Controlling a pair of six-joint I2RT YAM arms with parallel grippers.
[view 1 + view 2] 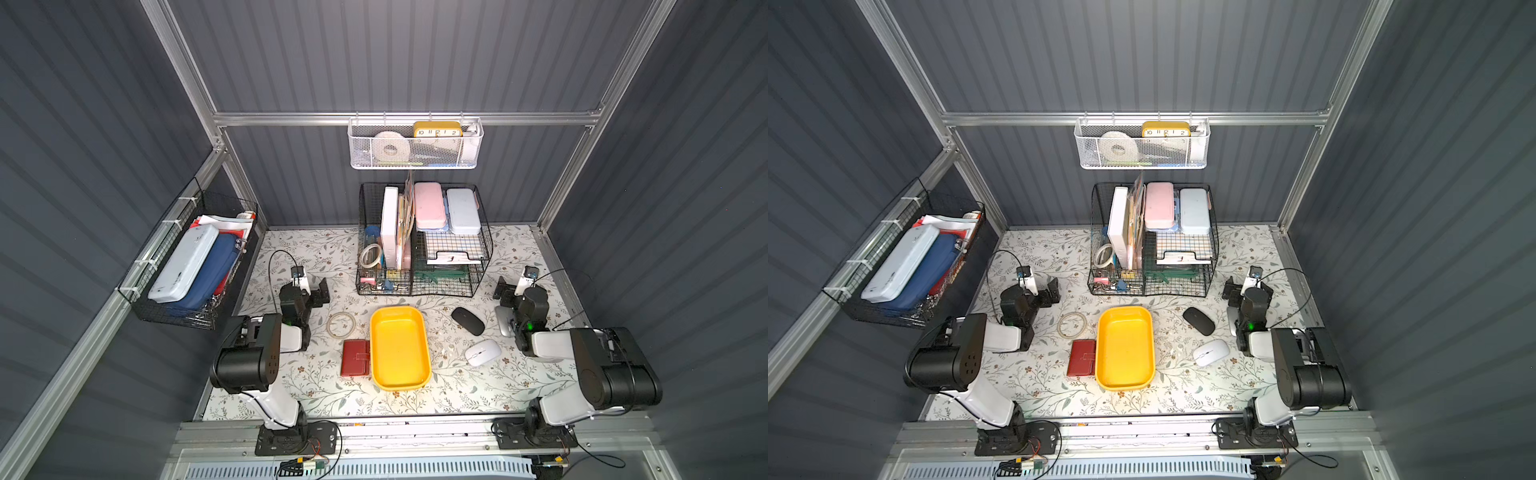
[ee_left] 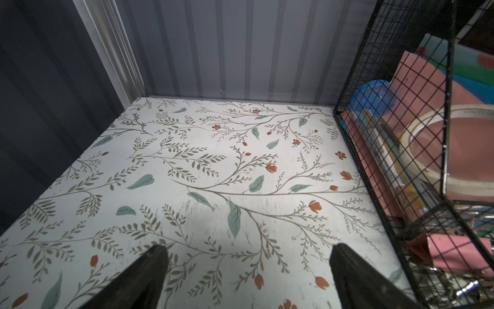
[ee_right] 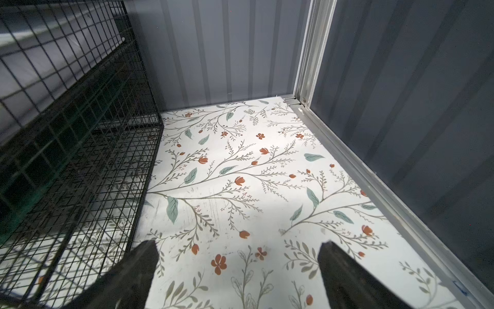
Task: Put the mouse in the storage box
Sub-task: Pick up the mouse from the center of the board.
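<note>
Right now the yellow storage box (image 1: 400, 353) sits empty near the middle of the flowered desk (image 1: 457, 390). A red wallet (image 1: 355, 358) lies just beside its left edge, and a ring of tape (image 1: 341, 325) lies a little farther back. Three mice lie to the box's right, all outside it: a black mouse (image 1: 468, 321), a white mouse (image 1: 482, 352) nearer the front, and a silver mouse (image 1: 503, 324) half hidden under the right arm. Behind the box stands a wire basket (image 1: 424, 257). The left end effector (image 2: 248, 250) gapes wide over bare desk, holding nothing. The right end effector (image 3: 239, 246) is equally wide and empty.
</note>
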